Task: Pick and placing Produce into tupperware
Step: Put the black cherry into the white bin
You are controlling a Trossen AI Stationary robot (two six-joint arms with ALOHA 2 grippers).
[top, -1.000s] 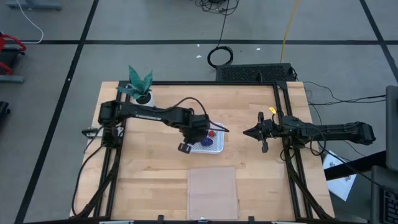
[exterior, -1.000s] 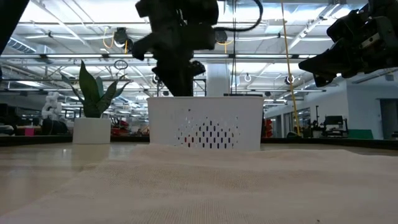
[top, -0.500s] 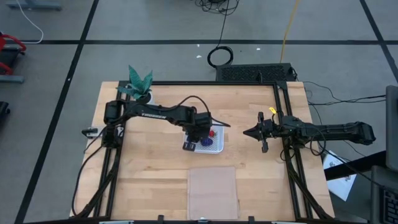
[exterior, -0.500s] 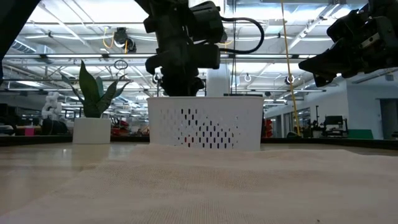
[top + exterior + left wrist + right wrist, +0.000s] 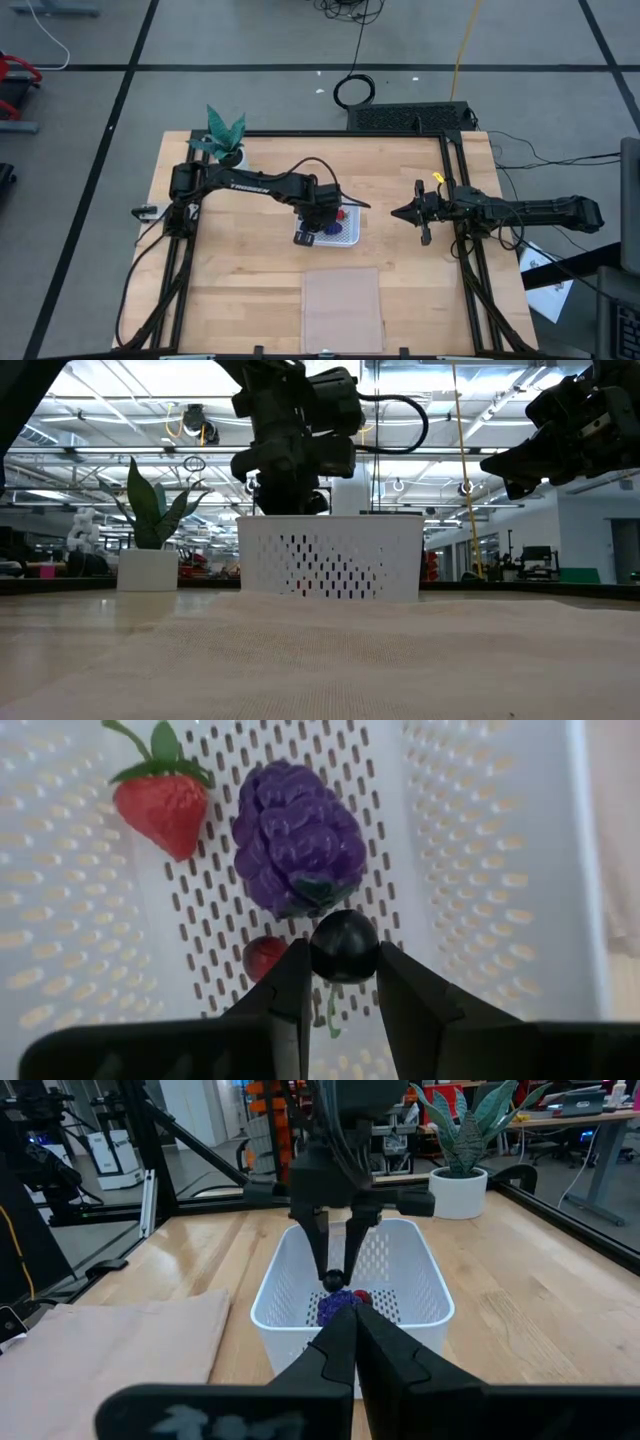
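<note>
The tupperware [image 5: 347, 236] is a white perforated container near the table's middle, also in the low view [image 5: 330, 570] and the right wrist view [image 5: 425, 1295]. On its base lie a purple lumpy cluster [image 5: 298, 838], a red strawberry [image 5: 163, 800] and a small red piece [image 5: 264, 957]. My left gripper [image 5: 343, 970] hangs over the container's left part [image 5: 310, 234], pointing down, shut on a small dark berry [image 5: 343, 946]. My right gripper [image 5: 398, 212] hovers shut to the container's right, above the table. My left gripper pinches the small dark berry [image 5: 335, 1280] between its two fingertips [image 5: 292, 982], one on each side of the ball. The fingers come from above, pointing down into the container. The berry is lifted clear of the base, below the rim.
A green potted plant [image 5: 225, 140] stands at the table's far left corner. A flat pinkish cloth [image 5: 342, 305] lies near the table's near edge, just in front of the container. Bare wood lies left of the container and between it and my right gripper.
My left gripper has moved down a little, still pointing down. The right arm has kept still.
</note>
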